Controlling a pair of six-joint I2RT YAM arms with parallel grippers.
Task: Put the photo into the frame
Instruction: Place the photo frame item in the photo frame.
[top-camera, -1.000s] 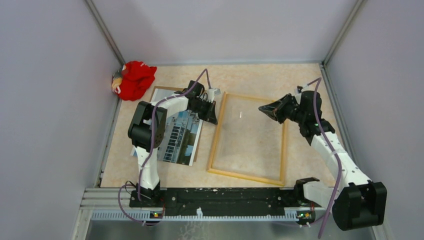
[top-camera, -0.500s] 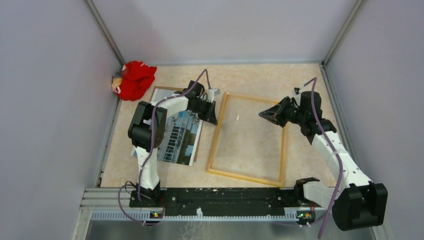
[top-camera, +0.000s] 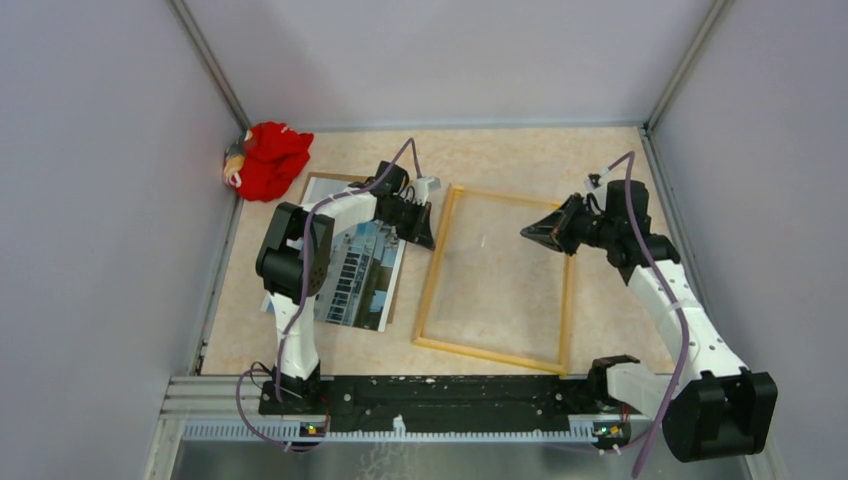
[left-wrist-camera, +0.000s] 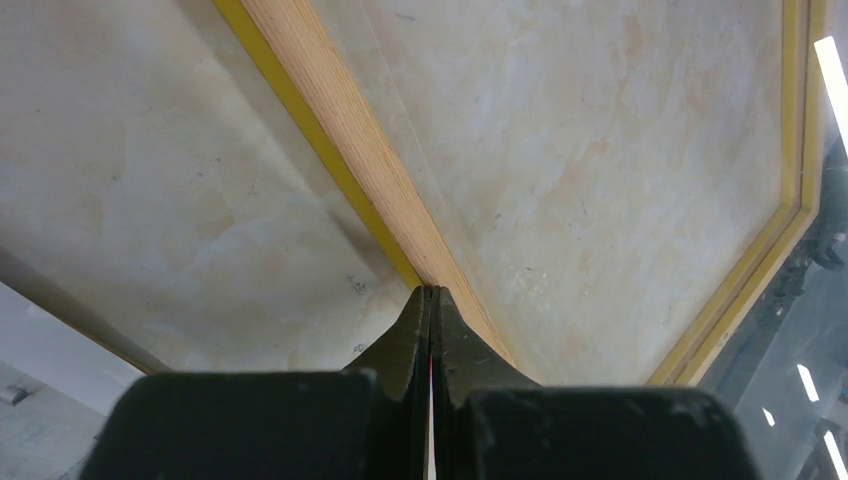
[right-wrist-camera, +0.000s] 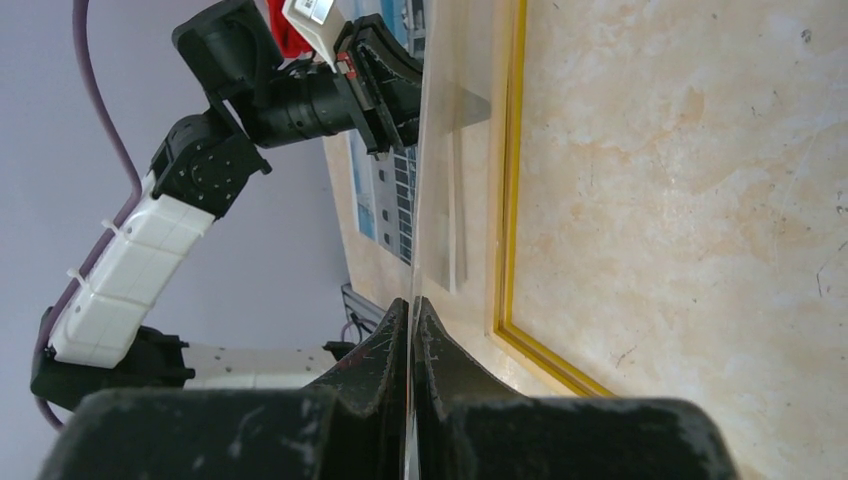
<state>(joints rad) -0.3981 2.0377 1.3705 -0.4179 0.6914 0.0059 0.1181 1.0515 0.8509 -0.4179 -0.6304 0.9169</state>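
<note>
The frame (top-camera: 490, 353) lies flat mid-table, wood-coloured back up; its yellow side edge shows in the wrist views (left-wrist-camera: 340, 110) (right-wrist-camera: 515, 150). The photo (top-camera: 362, 272), a building print, lies face up left of the frame, partly under the left arm. My left gripper (top-camera: 432, 240) (left-wrist-camera: 431, 290) is shut, its tips against the frame's left rail near its middle. My right gripper (top-camera: 525, 234) (right-wrist-camera: 411, 300) is shut on the edge of a clear sheet (right-wrist-camera: 440, 200), which slants up from the frame's left side above the frame opening.
A red cloth bundle (top-camera: 267, 160) sits in the far left corner. A board (top-camera: 325, 190) lies under the photo's far end. Grey walls close three sides, and a black rail (top-camera: 440, 392) runs along the near edge.
My right gripper has drifted slightly nearer, carrying the clear sheet's edge with it. The left arm, frame and photo have not moved.
</note>
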